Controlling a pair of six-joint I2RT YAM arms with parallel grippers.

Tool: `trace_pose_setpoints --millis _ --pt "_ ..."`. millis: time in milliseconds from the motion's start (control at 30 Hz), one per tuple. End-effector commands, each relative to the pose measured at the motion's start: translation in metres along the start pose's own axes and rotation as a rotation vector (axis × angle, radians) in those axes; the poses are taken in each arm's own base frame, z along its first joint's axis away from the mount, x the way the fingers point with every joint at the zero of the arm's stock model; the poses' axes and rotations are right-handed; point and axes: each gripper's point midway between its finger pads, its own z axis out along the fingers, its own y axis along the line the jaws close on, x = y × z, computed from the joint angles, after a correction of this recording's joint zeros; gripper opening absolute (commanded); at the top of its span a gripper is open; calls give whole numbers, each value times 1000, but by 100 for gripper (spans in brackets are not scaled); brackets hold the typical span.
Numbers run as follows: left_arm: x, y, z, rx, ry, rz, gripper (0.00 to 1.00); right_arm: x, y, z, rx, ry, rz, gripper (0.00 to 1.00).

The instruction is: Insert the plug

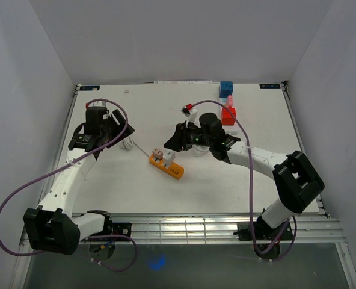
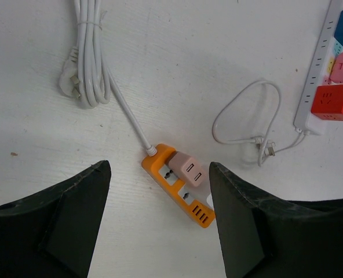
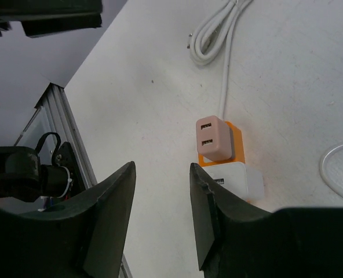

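Observation:
An orange power strip (image 1: 173, 169) lies mid-table, with a pink USB plug (image 1: 157, 153) and a white USB plug (image 1: 168, 158) seated in it side by side. In the left wrist view the pink plug (image 2: 189, 169) stands on the strip (image 2: 177, 186), and the white plug is mostly hidden behind my finger. In the right wrist view the pink plug (image 3: 214, 139) and white plug (image 3: 236, 180) sit on the strip (image 3: 236, 139). My left gripper (image 1: 121, 130) (image 2: 159, 168) is open and empty, left of the strip. My right gripper (image 1: 173, 140) (image 3: 162, 168) is open and empty, just right of the strip.
The strip's white cable (image 1: 128, 143) (image 2: 90, 58) lies coiled at the left. A white power strip (image 2: 317, 63) with a red cube (image 1: 228, 115) (image 2: 334, 102), pink and blue cubes stands at the back right. A thin white cable loop (image 2: 247, 113) lies near it.

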Motion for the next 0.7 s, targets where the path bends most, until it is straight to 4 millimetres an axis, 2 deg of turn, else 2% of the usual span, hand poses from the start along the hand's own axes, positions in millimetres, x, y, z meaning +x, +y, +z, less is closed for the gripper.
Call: trace_pose_setpoints --millis 0,233,433,500,667 --pt "-12 -3 -10 9 -58 -7 79 -10 10 -23 24 -40 -121 49" --pt "-30 1 -32 -12 -165 2 79 43 -18 -60 153 46 -160 49" --pt "-48 0 -64 -2 -283 6 80 97 -37 -88 232 105 -141 48" --pt "-50 2 -73 0 -314 11 79 117 -44 -93 254 133 -123 47" --pt "-49 7 -81 -7 -342 13 79 140 -49 -86 276 165 -121 46"
